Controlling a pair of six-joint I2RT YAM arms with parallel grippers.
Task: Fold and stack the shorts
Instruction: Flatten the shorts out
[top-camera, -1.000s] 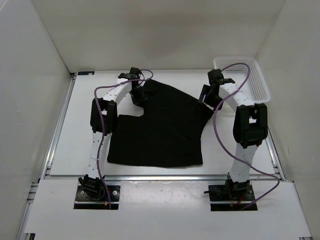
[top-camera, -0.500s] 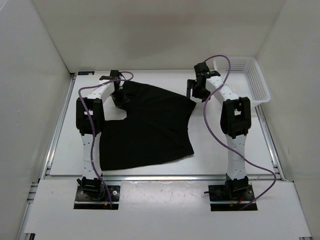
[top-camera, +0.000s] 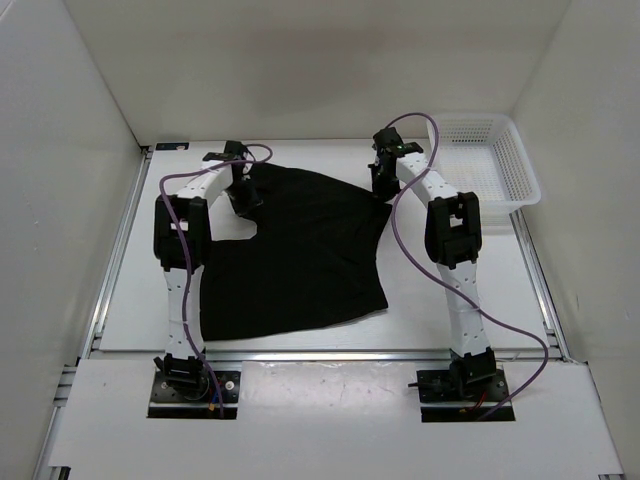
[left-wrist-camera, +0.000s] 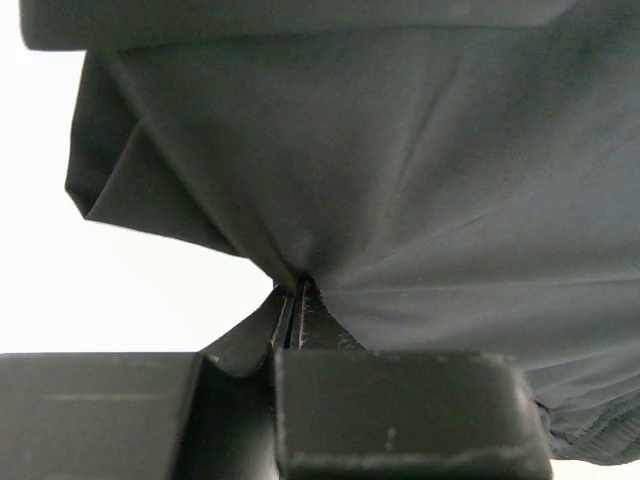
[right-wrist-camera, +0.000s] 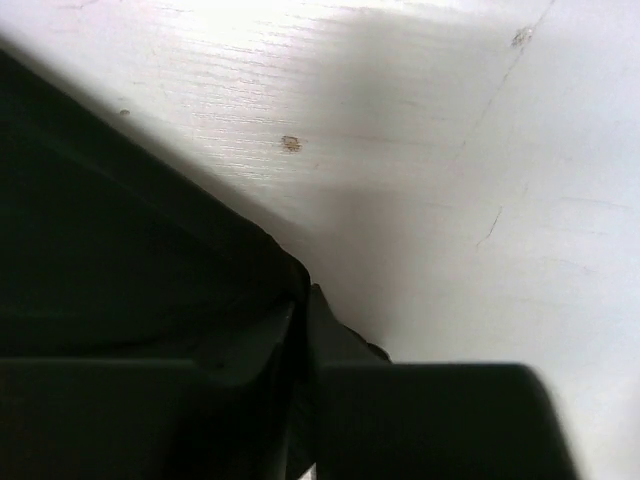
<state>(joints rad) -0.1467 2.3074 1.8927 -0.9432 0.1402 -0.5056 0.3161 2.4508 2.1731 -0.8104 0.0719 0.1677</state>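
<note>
The black shorts (top-camera: 300, 255) lie spread flat over the middle of the table. My left gripper (top-camera: 243, 196) is at the notch in their left edge, and in the left wrist view it (left-wrist-camera: 297, 288) is shut on a pinch of the cloth (left-wrist-camera: 400, 180), which fans out in creases from the tips. My right gripper (top-camera: 382, 186) is down at the far right corner of the shorts. In the right wrist view it (right-wrist-camera: 303, 296) is shut on the black edge (right-wrist-camera: 150, 250), with the white table (right-wrist-camera: 450, 150) beside it.
A white perforated basket (top-camera: 505, 165) stands at the back right corner of the table, just right of my right arm. White walls close in the back and both sides. A metal rail (top-camera: 120, 250) runs along the table's left edge.
The shorts first slid left with my left gripper, then stayed put. My right gripper moved left and down onto the shorts' far right corner and closed on it.
</note>
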